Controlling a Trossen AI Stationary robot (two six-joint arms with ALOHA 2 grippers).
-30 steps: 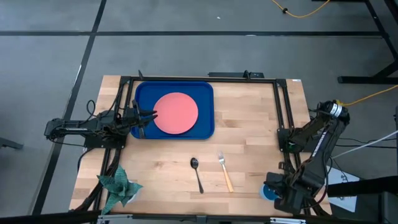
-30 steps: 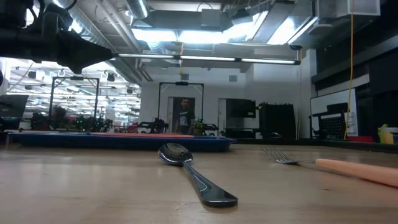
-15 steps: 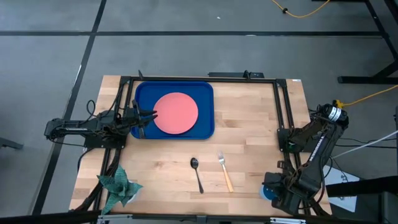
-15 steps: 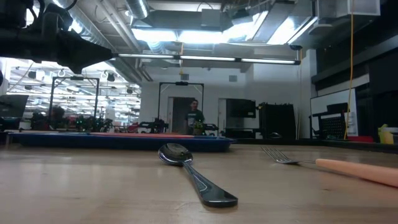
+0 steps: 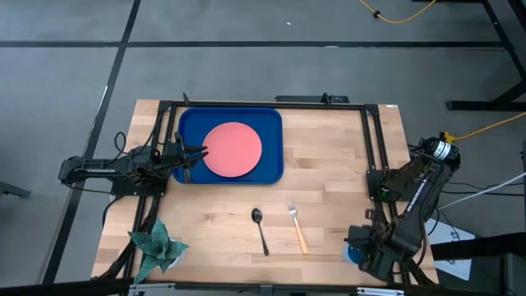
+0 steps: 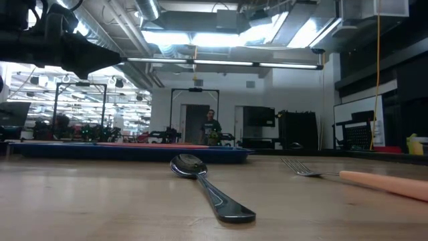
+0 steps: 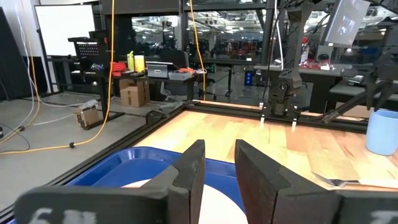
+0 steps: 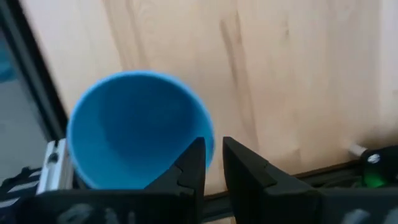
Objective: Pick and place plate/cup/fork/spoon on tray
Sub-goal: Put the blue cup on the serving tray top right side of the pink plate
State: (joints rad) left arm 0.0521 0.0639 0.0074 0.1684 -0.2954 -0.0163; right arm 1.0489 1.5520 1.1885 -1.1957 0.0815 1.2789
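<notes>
The left end effector (image 5: 200, 152) has not moved, hovering at the tray's (image 5: 187, 123) left edge beside the plate (image 5: 233, 150), fingers a narrow gap apart and empty. The spoon (image 5: 260, 229) and fork (image 5: 297, 226) lie unchanged on the bench (image 5: 329, 164). At the front right corner, the right end effector (image 8: 210, 163) has shifted slightly leftward over the cup (image 8: 134, 124); its fingers, slightly apart, straddle the cup's rim without visibly gripping it. A person (image 6: 211, 127) in the far doorway has stepped slightly rightward.
</notes>
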